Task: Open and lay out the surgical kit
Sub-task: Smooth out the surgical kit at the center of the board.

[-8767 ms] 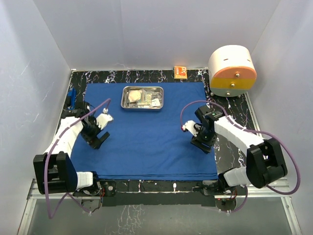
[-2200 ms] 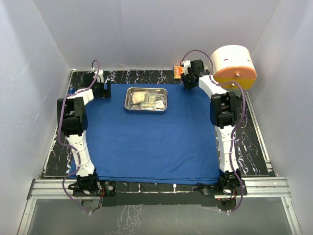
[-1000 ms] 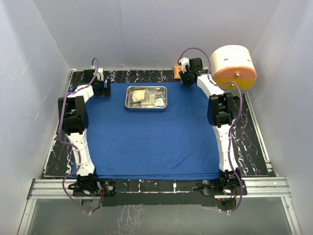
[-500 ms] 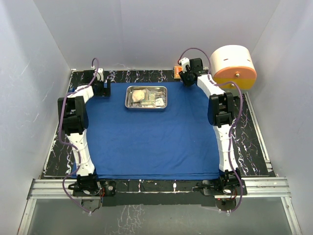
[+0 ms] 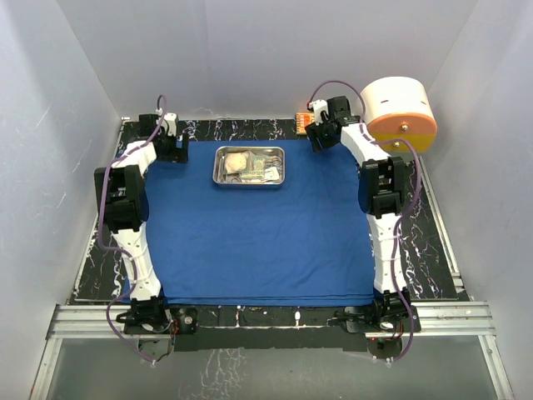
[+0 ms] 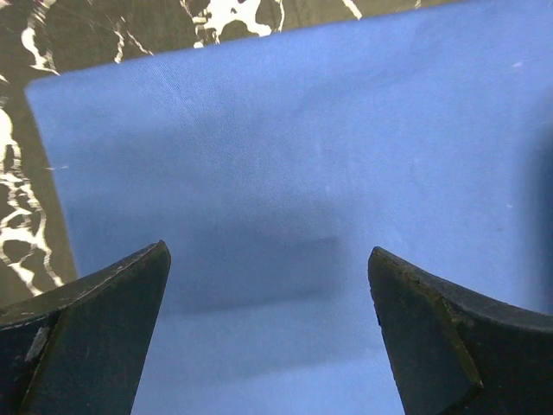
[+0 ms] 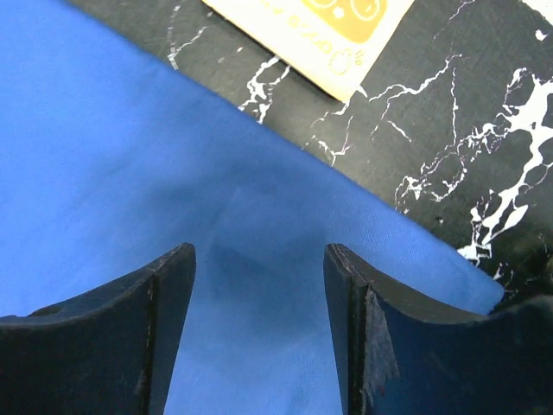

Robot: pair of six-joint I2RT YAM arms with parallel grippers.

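The left pincer [image 6: 266, 252] hangs spread wide and empty, with a corner of the blue cloth [image 5: 250, 242] beneath it on the bench [image 7: 449, 130]. The right pincer [image 7: 259, 251] stands parted, pinching nothing, over the opposite corner, with a small orange box [image 7: 328, 22] just beyond it. Between the two pincers sits the steel tray [image 5: 249, 187].

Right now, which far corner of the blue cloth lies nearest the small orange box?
The far right corner, beside the right fingers: the box lies just beyond it.
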